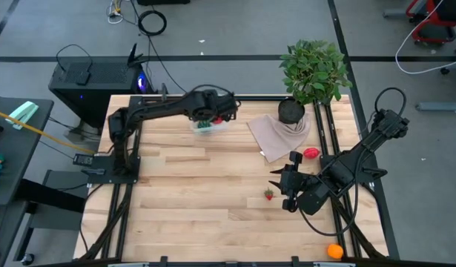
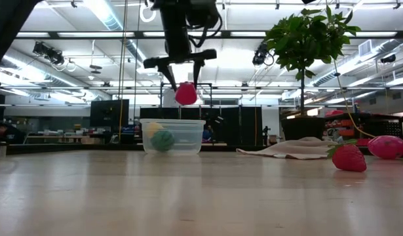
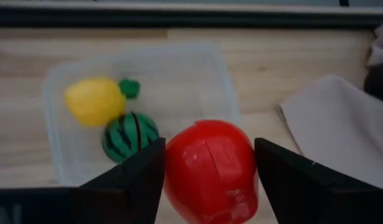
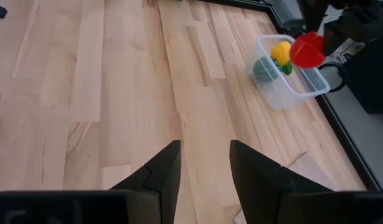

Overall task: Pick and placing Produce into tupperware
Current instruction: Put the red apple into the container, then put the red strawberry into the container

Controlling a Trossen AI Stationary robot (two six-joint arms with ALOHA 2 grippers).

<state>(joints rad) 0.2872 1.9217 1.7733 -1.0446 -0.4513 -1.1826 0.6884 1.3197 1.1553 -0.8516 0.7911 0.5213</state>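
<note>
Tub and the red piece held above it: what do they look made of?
The tub looks like thin translucent plastic: the wood grain and the fruit inside show through its walls. The red piece in the left gripper seems hard glossy plastic, with a soft highlight and a moulded seam, though that's a guess.

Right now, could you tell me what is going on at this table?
The left gripper holds a red fruit above the clear tub at the table's far side, ready to drop it in. The tub already holds a yellow piece and a striped green ball. The right gripper waits empty and open over the near right of the table. A strawberry, a pink-red piece by the cloth and an orange piece are not yet packed.
</note>
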